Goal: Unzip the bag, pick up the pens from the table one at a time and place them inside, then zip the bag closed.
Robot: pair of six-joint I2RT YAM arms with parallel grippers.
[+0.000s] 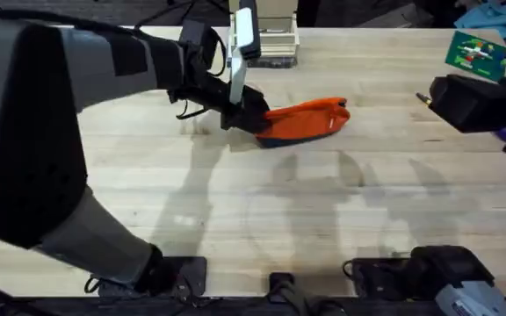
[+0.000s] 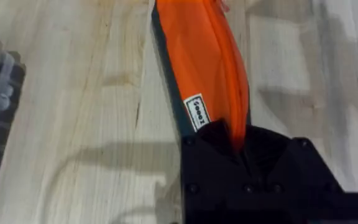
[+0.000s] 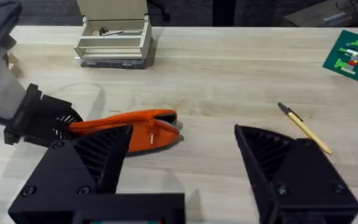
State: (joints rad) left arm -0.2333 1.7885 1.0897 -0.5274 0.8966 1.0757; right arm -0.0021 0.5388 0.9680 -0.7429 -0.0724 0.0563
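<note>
The orange bag (image 1: 310, 118) lies on the pale wood table (image 1: 235, 211), a little behind its middle, with its dark edge toward the front. My left gripper (image 1: 249, 114) reaches across from the left and is shut on the bag's left end. In the left wrist view the orange fabric (image 2: 204, 62) runs into the black fingers (image 2: 272, 168). Whether the zipper is open cannot be told. A yellow pen (image 3: 303, 129) with a dark end lies to the right of the bag (image 3: 129, 130). My right gripper (image 3: 184, 134) hangs above the table, open, with nothing in it.
A clear plastic box (image 1: 266, 44) stands at the back edge, behind the bag. A green card (image 1: 477, 54) lies at the back right. Bare wood stretches across the middle of the front half of the table.
</note>
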